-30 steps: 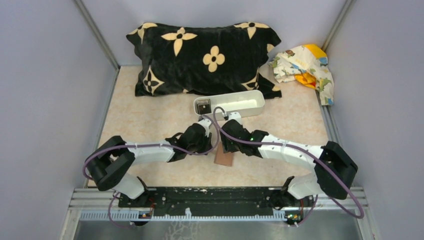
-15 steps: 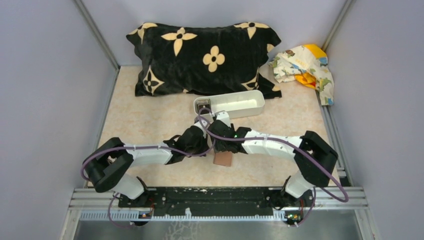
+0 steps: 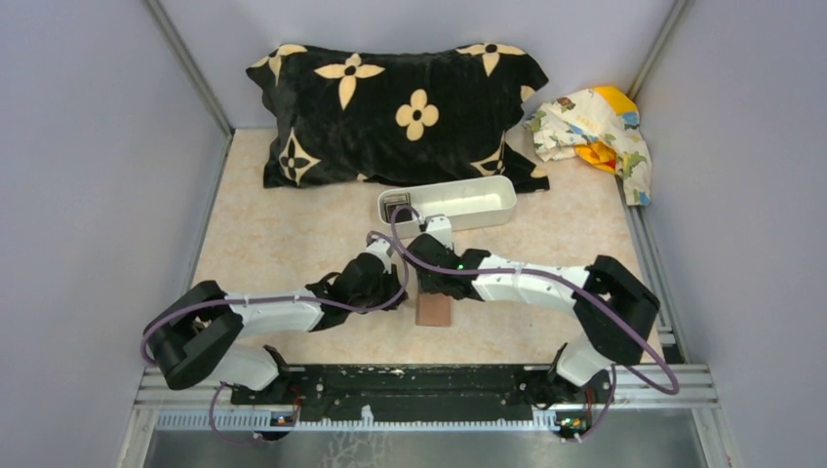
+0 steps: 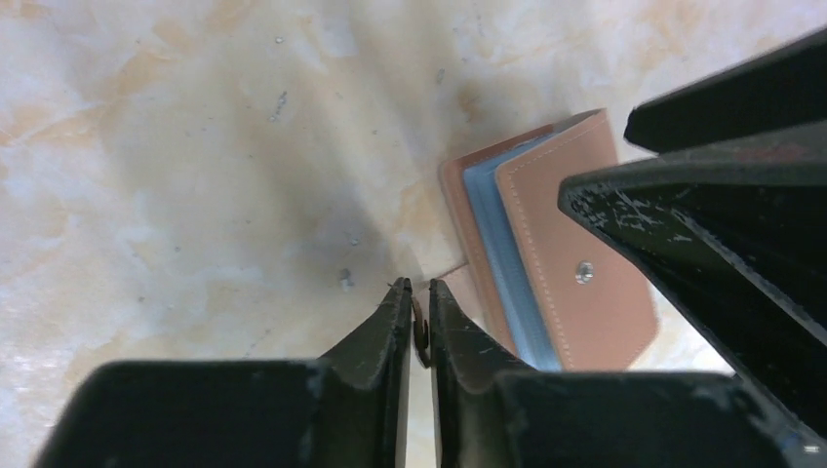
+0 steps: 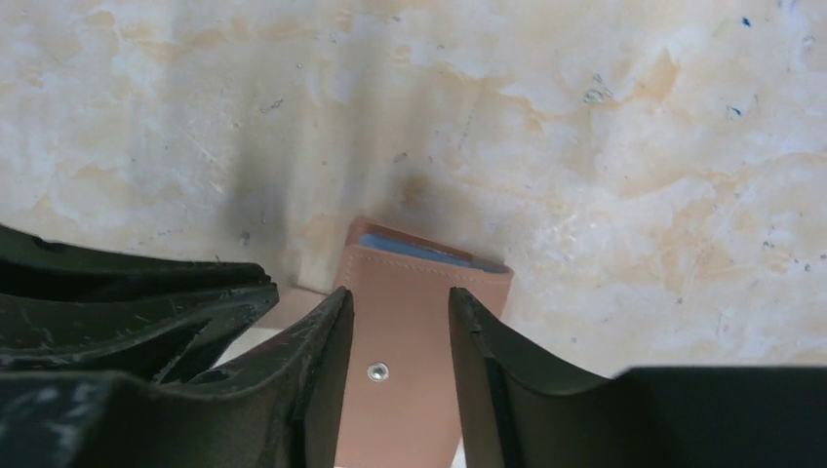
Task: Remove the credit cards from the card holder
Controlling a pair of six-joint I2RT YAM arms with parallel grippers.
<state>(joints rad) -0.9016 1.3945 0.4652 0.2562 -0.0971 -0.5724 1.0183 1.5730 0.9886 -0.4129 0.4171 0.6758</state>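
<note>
The brown card holder (image 3: 435, 312) lies folded on the marbled table, a blue inner layer showing at its edge (image 4: 492, 229). My left gripper (image 4: 417, 288) is shut on a thin brown flap that runs from the card holder's side. Just above the card holder's brown face (image 5: 419, 283) hangs my right gripper (image 5: 400, 297), open, with the metal snap (image 5: 376, 370) between its fingers. A dark credit card (image 3: 395, 208) lies in the left end of the white tray (image 3: 488, 200). Any credit cards inside the card holder are hidden.
A black pillow with cream flowers (image 3: 400, 112) lies along the back, just behind the tray. A crumpled patterned cloth (image 3: 597, 132) sits at the back right. Grey walls close in both sides. Both grippers crowd together over the card holder at mid-table.
My left gripper has shut on the flap, and its arm has drawn back left. The right arm has swung left over the card holder, its jaws a little narrower. The card holder has turned straighter.
</note>
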